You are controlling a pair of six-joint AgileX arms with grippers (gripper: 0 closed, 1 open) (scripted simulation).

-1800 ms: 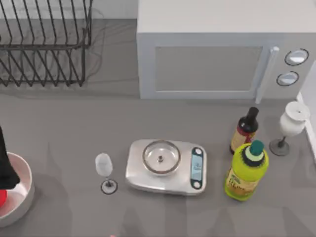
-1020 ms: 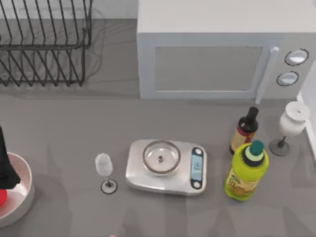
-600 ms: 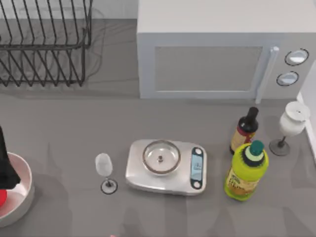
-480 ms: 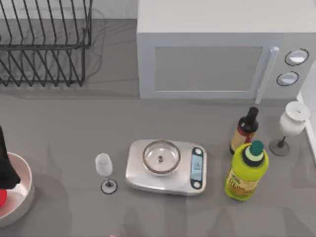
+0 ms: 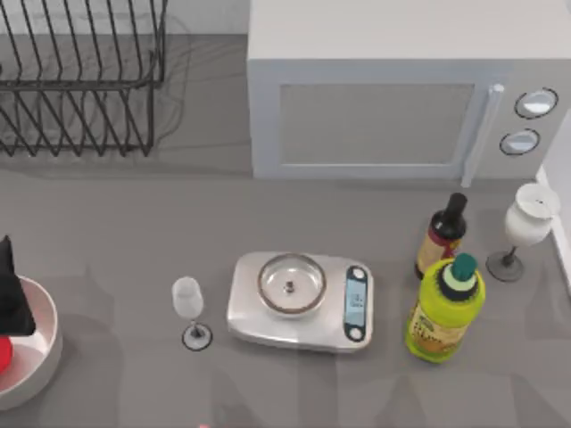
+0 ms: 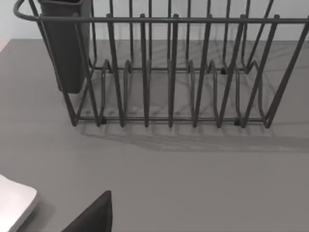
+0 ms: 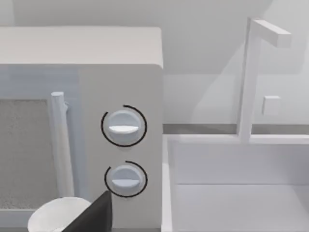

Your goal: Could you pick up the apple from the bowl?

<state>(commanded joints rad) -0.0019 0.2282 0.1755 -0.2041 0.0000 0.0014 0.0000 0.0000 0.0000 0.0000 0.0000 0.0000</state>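
The apple (image 5: 4, 353) shows as a small red patch at the far left edge of the top view, lying inside the bowl (image 5: 46, 343) at the near left corner of the desk (image 5: 294, 223). The bowl is white with a thick rim and is cut off by the left edge of the picture. The left gripper (image 5: 11, 294) is a dark shape over the bowl, just above the apple; whether it is released or clenched cannot be told from any view. In the left wrist view a dark finger (image 6: 94, 215) juts in at the lower edge, with a pale corner of another object (image 6: 14, 205) beside it and the wire dish rack (image 6: 169, 72) standing farther off on the desk.

To the right of the bowl stands a small wine glass (image 5: 189, 308), and just beside it a kitchen scale (image 5: 299, 301) with a shallow steel dish on top. Farther right are a dark bottle (image 5: 442, 236) and a yellow-green bottle (image 5: 446, 308), close together, with a white goblet (image 5: 525, 227) near the right edge. A microwave (image 5: 401, 89) sits at the far side, the dish rack (image 5: 80, 76) at the far left.

The right wrist view faces the microwave dials (image 7: 123, 126) and a white sink (image 7: 236, 183); a dark finger (image 7: 94, 217) of the right gripper shows at its lower edge, its state impossible to tell.
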